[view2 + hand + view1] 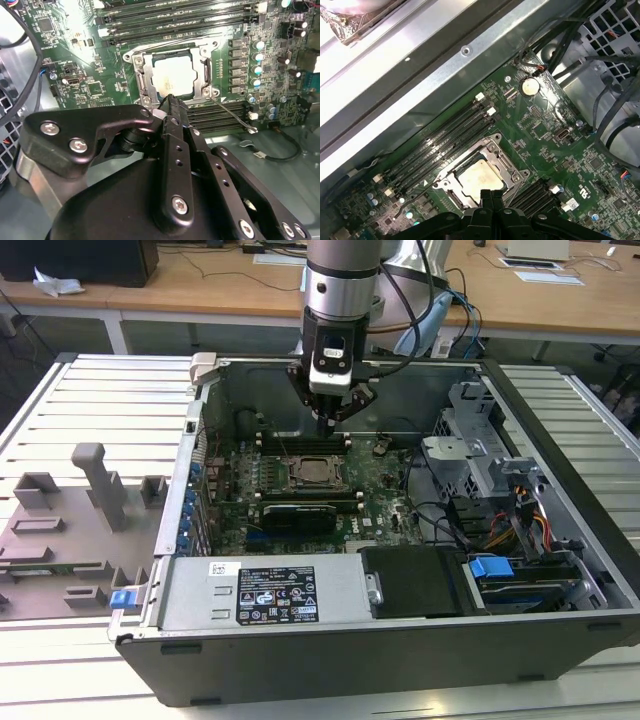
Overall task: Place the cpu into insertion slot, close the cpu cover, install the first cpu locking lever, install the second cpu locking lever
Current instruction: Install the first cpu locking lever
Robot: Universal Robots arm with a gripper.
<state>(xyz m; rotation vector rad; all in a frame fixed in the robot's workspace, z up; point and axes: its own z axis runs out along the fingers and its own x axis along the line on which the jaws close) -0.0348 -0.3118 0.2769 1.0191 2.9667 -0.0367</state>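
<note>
Wooden desks stand behind a ribbed metal table (pixel 90 390). On the exterior view's left, a grey fixture tray (pixel 60 540) lies on the table beside an open computer case (pixel 400 660).

In the middle of the case, the arm hangs over the motherboard (pixel 385 490). Its pincer (pixel 330 422) is pressed together and holds nothing. The tip hovers just above one edge of the socket. The cpu (pixel 175 77) lies in the insertion slot (pixel 201 75), and the cpu cover (pixel 141 82) appears folded down around it. One thin locking lever (pixel 231 114) juts out loose across the memory slots (pixel 220 112).

On the exterior view's right are a drive cage (pixel 480 440) and cables (pixel 520 520).

I judge the main risk to be a descent slightly off line. The tip could then slide off the wire lever and strike the cover or the board, or bend the lever sideways.

In both wrist views the pincer's own body hides the socket's nearest edge. I cannot tell whether the cover lies fully flat or whether the other lever is latched.
</note>
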